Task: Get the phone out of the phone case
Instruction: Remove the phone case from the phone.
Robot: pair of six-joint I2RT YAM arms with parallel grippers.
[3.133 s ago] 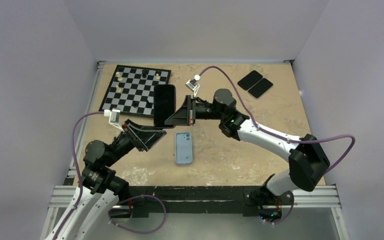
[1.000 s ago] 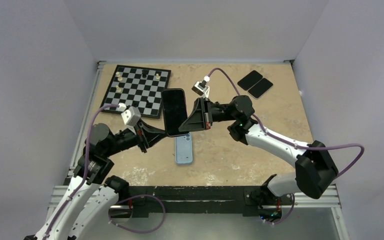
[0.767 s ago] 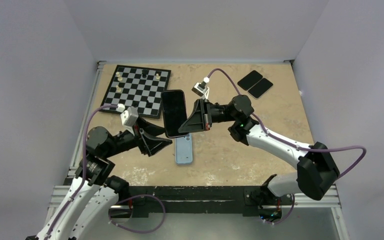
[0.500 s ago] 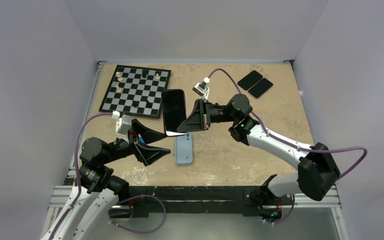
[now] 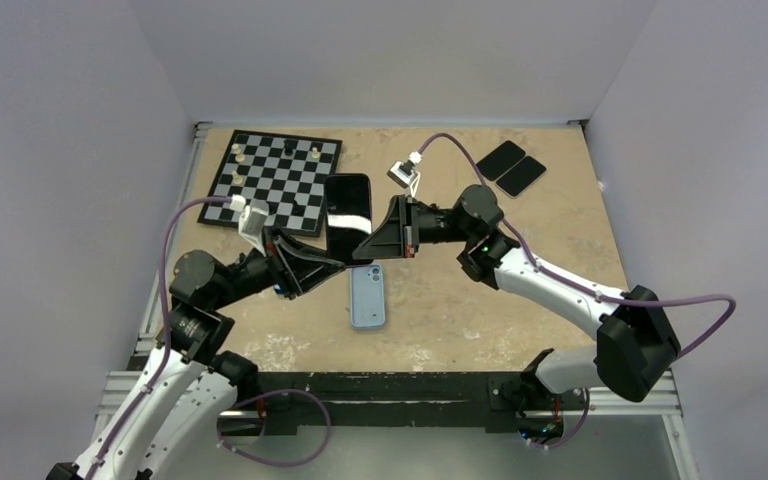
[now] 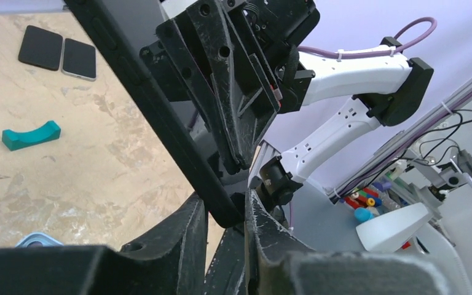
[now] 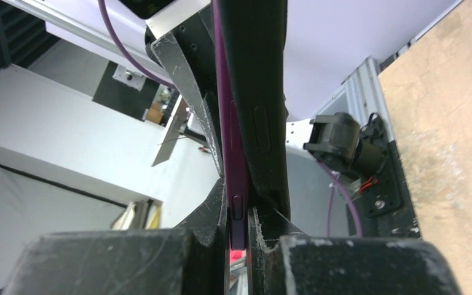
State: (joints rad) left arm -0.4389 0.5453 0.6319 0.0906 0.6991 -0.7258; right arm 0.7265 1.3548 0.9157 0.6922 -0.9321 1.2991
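Black-cased phone [image 5: 348,212] held in the air above the sandy bench [image 5: 520,270], gripped at its near end by both arms.
Stiff, glossy and probably slippery, with a shell that should flex, so a corner is the place to peel. The left fingers [image 6: 184,233] clamp its lower corner and the right fingers [image 7: 209,215] are pinched on a thin purple edge. A light-blue phone-shaped shell [image 5: 367,297] lies directly underneath. The black-and-white chessboard [image 5: 272,180], two black pads [image 5: 510,167] and a teal block [image 6: 31,135] sit well apart.
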